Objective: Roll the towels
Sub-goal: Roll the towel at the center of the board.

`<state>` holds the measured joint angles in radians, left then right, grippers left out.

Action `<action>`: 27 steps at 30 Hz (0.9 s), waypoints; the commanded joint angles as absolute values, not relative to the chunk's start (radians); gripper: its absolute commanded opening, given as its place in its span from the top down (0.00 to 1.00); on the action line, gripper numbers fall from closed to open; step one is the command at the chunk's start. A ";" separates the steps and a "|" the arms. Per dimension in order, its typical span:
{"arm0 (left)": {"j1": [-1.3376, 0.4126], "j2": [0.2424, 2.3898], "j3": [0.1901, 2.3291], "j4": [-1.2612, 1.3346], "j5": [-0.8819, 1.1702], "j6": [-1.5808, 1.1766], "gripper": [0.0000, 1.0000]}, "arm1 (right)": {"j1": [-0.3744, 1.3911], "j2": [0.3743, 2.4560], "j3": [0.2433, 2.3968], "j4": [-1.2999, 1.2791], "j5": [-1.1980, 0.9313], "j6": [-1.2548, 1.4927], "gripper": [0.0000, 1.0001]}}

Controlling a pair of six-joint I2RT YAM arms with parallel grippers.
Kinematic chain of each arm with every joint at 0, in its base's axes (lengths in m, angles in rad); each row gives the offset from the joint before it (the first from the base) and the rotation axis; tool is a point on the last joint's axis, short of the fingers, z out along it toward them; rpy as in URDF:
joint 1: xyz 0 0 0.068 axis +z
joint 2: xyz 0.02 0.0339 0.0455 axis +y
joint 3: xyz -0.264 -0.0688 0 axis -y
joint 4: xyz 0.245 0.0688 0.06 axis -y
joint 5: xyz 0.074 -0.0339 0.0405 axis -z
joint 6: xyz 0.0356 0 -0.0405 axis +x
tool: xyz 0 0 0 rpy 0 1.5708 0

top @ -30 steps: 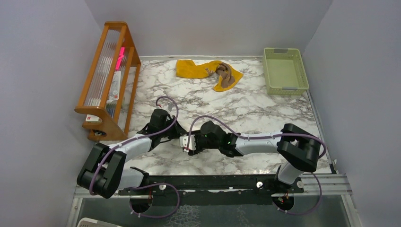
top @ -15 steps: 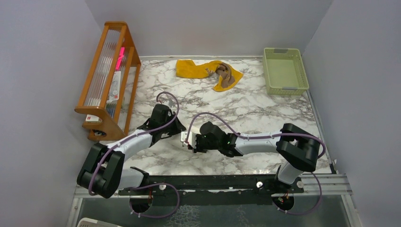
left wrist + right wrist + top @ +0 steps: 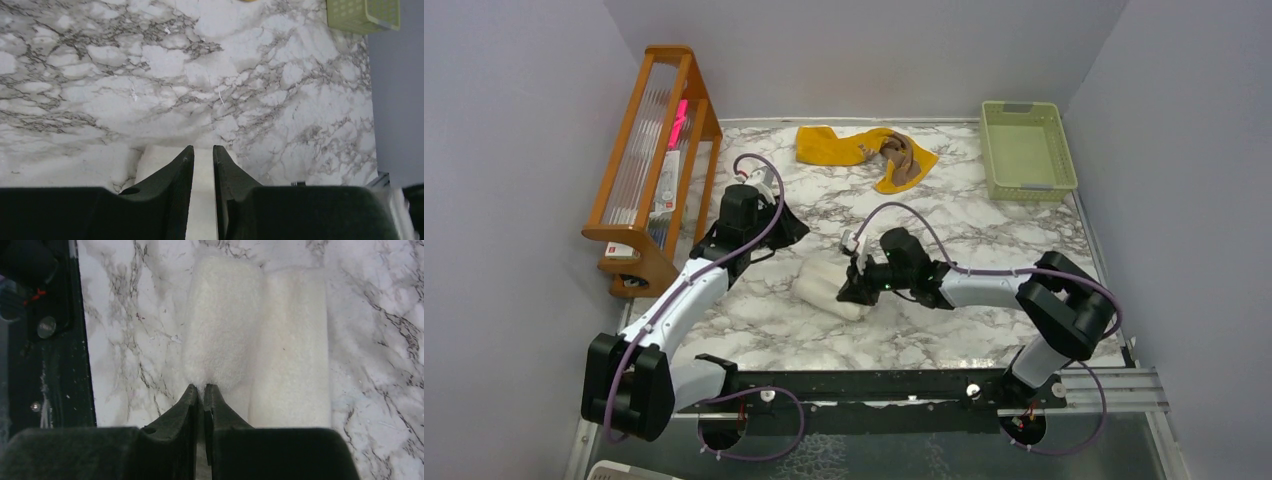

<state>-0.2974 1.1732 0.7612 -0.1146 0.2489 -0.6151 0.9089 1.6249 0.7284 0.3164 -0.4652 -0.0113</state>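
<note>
The cream-white towel [image 3: 829,287] lies on the marble table as a thick roll with two lobes; it fills the right wrist view [image 3: 225,330]. My right gripper [image 3: 854,285] is shut, its tips [image 3: 203,387] touching the roll's near end; I cannot see cloth pinched between them. My left gripper [image 3: 786,228] is raised left of and behind the roll, its jaws a narrow gap apart [image 3: 203,149] and empty, with the towel [image 3: 155,157] below them. The mustard yellow towel [image 3: 834,145] lies crumpled at the back, with the brown towel [image 3: 902,158] bunched on its right part.
A pale green plastic basket [image 3: 1024,187] stands at the back right and shows in the left wrist view [image 3: 360,15]. A wooden rack [image 3: 649,170] stands along the left wall. A black rail [image 3: 874,385] runs along the table's near edge.
Both grippers have drawn away from the table's middle, the left up and back-left, the right to the right. The cream-white towel, covered before, now lies in view as a roll.
</note>
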 commanded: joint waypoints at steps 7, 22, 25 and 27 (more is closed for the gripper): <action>-0.302 1.104 0.595 -0.024 0.517 -0.670 0.74 | 0.673 1.832 0.819 0.497 -0.948 0.392 0.96; -0.358 1.306 0.502 0.229 0.560 -0.774 0.74 | 0.606 1.927 0.775 0.755 -0.969 0.631 0.93; -0.372 1.372 0.510 0.227 0.525 -0.752 0.75 | 0.606 1.902 0.785 0.699 -0.956 0.567 0.90; -0.378 1.406 0.515 0.226 0.509 -0.741 0.76 | 0.606 1.867 0.798 0.635 -0.931 0.493 0.81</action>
